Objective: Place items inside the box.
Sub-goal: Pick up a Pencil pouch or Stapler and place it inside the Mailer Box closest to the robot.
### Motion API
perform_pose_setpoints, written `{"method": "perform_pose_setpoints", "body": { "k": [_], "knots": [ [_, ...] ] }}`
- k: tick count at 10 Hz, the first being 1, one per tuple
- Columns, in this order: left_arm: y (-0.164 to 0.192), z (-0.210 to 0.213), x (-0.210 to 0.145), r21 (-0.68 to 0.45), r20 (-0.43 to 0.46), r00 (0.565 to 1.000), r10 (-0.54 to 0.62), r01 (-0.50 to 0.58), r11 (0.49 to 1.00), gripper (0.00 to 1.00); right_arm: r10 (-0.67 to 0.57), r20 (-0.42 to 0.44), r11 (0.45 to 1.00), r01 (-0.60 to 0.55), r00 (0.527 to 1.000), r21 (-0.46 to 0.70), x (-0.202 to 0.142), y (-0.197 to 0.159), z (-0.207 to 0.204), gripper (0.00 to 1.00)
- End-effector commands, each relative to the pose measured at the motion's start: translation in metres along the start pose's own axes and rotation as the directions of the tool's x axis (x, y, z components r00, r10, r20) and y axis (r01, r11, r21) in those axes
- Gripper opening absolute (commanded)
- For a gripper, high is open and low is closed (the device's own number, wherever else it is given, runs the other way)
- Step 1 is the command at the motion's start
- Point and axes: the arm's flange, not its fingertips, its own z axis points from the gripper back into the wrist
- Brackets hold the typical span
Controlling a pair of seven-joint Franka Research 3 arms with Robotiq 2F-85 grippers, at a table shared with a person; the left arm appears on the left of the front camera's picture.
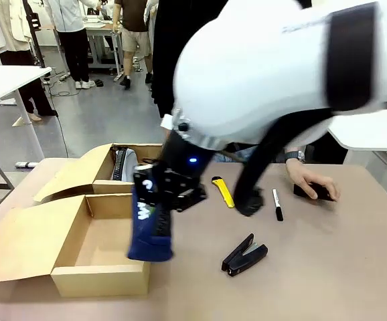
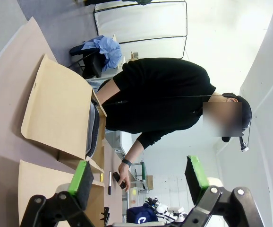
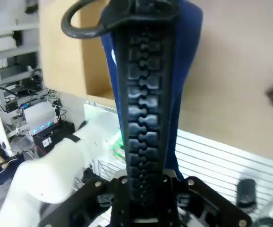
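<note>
The navy zip pencil case (image 1: 150, 234) hangs upright with its top end clamped tight in the right gripper (image 1: 157, 199). Its lower end is right at the right-hand wall of the open cardboard box (image 1: 93, 281), though I can't tell whether it's inside the rim or just outside. Past it on the table lie the yellow utility knife (image 1: 223, 191), the black marker pen (image 1: 277, 204) and, nearer, a black stapler (image 1: 245, 254), while the person's hand (image 1: 308, 179) rests on a small black object (image 1: 316, 192). The left gripper (image 2: 139, 177) has its green pads (image 2: 82, 182) spread wide with nothing between them.
</note>
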Motion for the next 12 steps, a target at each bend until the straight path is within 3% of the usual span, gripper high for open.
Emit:
{"method": "perform_pose_setpoints", "body": {
  "k": [1, 2, 3, 5, 7, 10, 12],
  "knots": [
    [-0.002, 0.0, -0.002, -0.021, 0.003, 1.0, -0.007, 0.008, 1.0, 1.0, -0.014, 0.042, 1.0, 0.015, 0.999, -0.027, 0.021, 0.054, -0.036, 0.08],
    [-0.002, 0.0, -0.002, -0.021, 0.003, 1.0, -0.007, 0.008, 1.0, 1.0, -0.001, 0.066, 0.999, 0.004, 0.998, -0.05, 0.03, 0.074, -0.053, 0.08],
    [-0.002, 0.0, -0.002, -0.021, 0.003, 1.0, -0.007, 0.008, 1.0, 1.0, 0.061, 0.053, 0.995, -0.057, 0.997, -0.076, 0.038, 0.088, -0.066, 0.08],
    [-0.002, 0.0, -0.002, -0.021, 0.003, 1.0, -0.007, 0.008, 1.0, 1.0, 0.078, 0.03, 0.991, -0.075, 0.996, -0.108, 0.056, 0.107, -0.096, 0.08],
    [-0.002, 0.0, -0.002, -0.021, 0.003, 1.0, -0.007, 0.008, 1.0, 1.0, 0.081, -0.021, 0.992, -0.083, 0.996, -0.097, 0.068, 0.112, -0.129, 0.08],
    [-0.002, 0.0, -0.002, -0.021, 0.003, 1.0, -0.007, 0.008, 1.0, 1.0, 0.029, -0.041, 0.975, -0.038, 0.999, -0.217, 0.075, 0.105, -0.17, 0.08],
    [-0.002, 0.0, -0.002, -0.021, 0.003, 1.0, -0.007, 0.008, 1.0, 1.0, -0.004, -0.077, 0.971, -0.015, 0.997, -0.239, 0.079, 0.09, -0.191, 0.08]
  ]
}}
